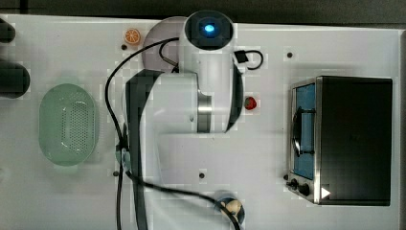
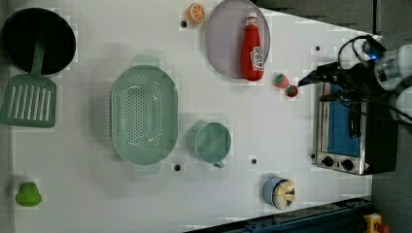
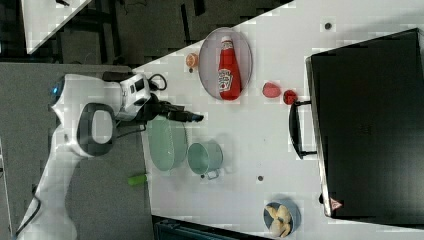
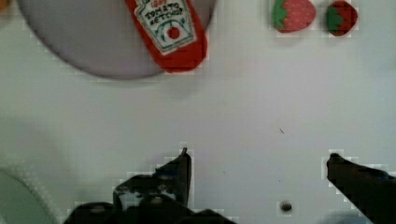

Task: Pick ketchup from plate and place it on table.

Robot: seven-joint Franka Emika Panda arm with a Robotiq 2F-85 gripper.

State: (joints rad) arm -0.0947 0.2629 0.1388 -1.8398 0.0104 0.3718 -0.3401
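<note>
Ketchup bottle (image 2: 252, 48) lies flat on the lilac plate (image 2: 222, 43), cap toward the left view's top, base overhanging the plate's rim on the side nearest the two strawberries (image 2: 285, 85). Wrist view shows its label still on the plate (image 4: 84, 46) and base end past the rim.

Gripper (image 4: 257, 163) hovers over bare worktop (image 4: 233, 116) short of the plate, fingers (image 4: 180, 170) spread wide, nothing between them. In the right view the arm reaches in from the right view's left, gripper (image 3: 192, 117) level with the green colander (image 3: 167, 145), well apart from the bottle (image 3: 228, 67).

White worktop (image 2: 87, 194) with small dark holes. Also on it: orange slice (image 2: 196, 12) beside the plate, green cup (image 2: 213, 142), toaster oven (image 2: 347, 131), blue bowl of food (image 2: 281, 192), green spatula (image 2: 29, 97), black pan (image 2: 36, 39).
</note>
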